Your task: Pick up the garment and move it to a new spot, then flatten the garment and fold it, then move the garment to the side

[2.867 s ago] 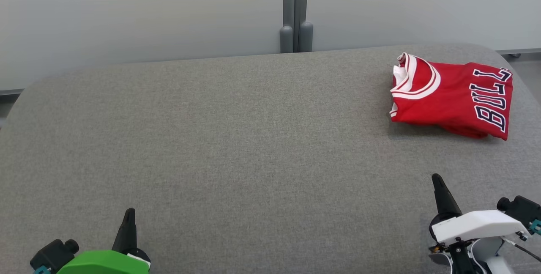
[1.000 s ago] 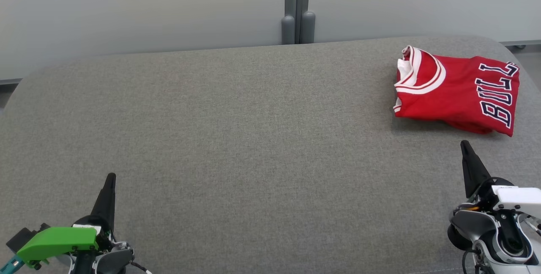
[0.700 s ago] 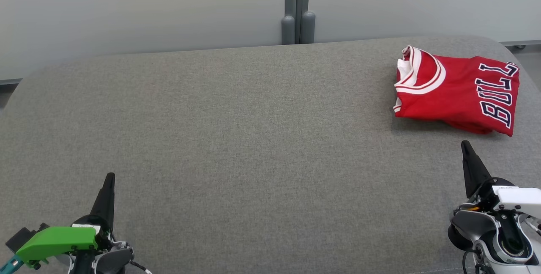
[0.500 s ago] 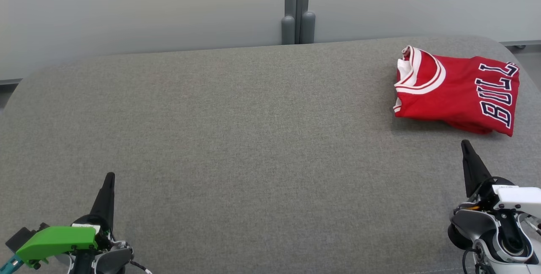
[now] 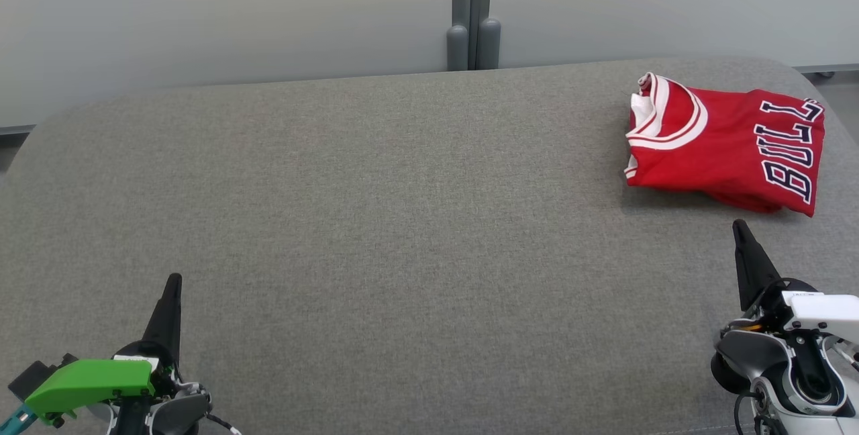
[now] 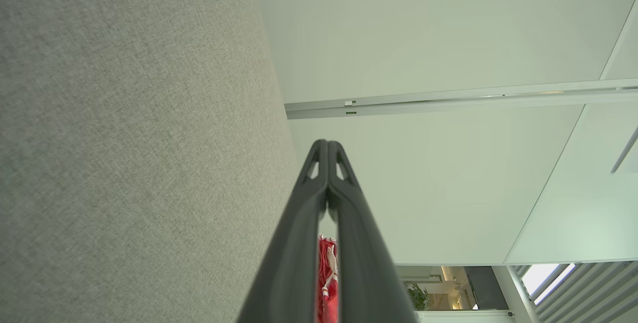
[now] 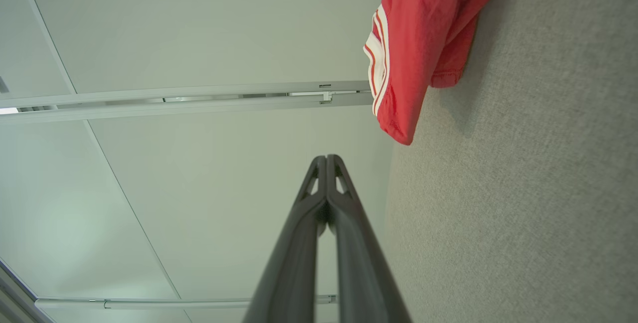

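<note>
The garment (image 5: 728,150) is a red jersey with white trim and dark lettering, lying folded at the far right of the grey fabric table (image 5: 402,220). Its red edge also shows in the right wrist view (image 7: 423,39) and as a sliver in the left wrist view (image 6: 326,278). My right gripper (image 5: 739,227) is shut and empty at the lower right, a little in front of the garment and apart from it. My left gripper (image 5: 174,280) is shut and empty at the lower left, far from the garment. In both wrist views the fingertips (image 6: 326,144) (image 7: 326,159) meet.
A pale wall with a grey vertical post (image 5: 472,12) stands behind the table's far edge. The table's rounded right corner lies just beyond the garment. The grey surface stretches wide between the two grippers.
Since the oldest frame both arms have risen a little and turned, and the camera shifted slightly. Over the last second nothing has visibly moved; the garment lies still.
</note>
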You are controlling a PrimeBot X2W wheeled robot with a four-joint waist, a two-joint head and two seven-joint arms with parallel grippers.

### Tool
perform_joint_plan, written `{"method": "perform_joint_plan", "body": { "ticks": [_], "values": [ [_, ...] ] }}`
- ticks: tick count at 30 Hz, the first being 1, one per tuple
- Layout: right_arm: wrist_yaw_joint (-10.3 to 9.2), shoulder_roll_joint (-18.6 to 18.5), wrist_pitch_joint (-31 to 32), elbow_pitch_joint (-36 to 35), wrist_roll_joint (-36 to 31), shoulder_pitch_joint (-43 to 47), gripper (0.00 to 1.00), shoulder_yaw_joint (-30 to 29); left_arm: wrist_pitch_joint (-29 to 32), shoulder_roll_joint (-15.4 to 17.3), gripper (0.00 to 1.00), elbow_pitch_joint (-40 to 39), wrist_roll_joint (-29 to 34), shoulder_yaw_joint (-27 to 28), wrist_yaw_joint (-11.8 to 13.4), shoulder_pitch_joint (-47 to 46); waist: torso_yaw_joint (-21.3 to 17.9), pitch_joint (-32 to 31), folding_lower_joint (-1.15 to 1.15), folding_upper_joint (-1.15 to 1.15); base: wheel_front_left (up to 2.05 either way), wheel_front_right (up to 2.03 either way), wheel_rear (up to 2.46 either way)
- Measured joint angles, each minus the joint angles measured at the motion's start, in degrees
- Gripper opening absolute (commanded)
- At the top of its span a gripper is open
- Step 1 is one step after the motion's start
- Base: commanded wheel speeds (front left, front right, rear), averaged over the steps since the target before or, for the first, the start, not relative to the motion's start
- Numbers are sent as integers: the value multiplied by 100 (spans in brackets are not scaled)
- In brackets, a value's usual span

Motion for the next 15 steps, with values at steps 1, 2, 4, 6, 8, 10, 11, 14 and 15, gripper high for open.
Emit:
{"method": "perform_joint_plan", "body": {
  "ticks": [1, 2, 4, 6, 8, 10, 11, 14, 15],
  "values": [
    [0, 0, 0, 1, 0, 0, 0, -1, 0, 0, 0, 0, 0, 0, 0, 0, 0, 0, 0, 0, 0, 0, 0],
    [0, 0, 0, 2, 0, 0, 0, -1, 0, 0, 0, 1, 0, 0, 0, 0, 0, 0, 0, 0, 0, 0, 0],
    [0, 0, 0, 5, 0, -1, 0, -2, 0, 0, 0, 2, 0, 1, 0, 0, 0, 0, 0, 0, 0, 0, 0],
    [0, 1, 0, 8, 0, -1, 0, -3, 0, 0, 0, 2, 0, 2, 0, -1, 0, 0, 0, 0, 0, 0, 0],
    [0, 1, 0, 10, 0, -1, 0, -5, 0, 0, 0, 3, 0, 2, 0, -1, 0, 0, 0, 0, 0, 0, 0],
    [1, 1, 0, 14, 0, -1, 0, -9, 0, 0, 0, 4, 0, 3, 0, -1, 0, -1, 0, 0, 0, 0, 0],
    [1, 1, 0, 16, 0, -1, 0, -10, 1, 0, 0, 4, 0, 3, 0, -1, 0, -1, 0, 0, 0, 0, 0],
    [1, 1, 0, 20, 0, -1, 0, -12, 1, 0, 0, 7, 0, 5, 0, -1, 0, -1, 0, 0, 0, 0, 0],
    [1, 1, 0, 21, 0, -2, 0, -12, 0, 0, 0, 8, 0, 5, 0, -1, 0, -1, 0, 0, 0, 0, 0]
  ]
}}
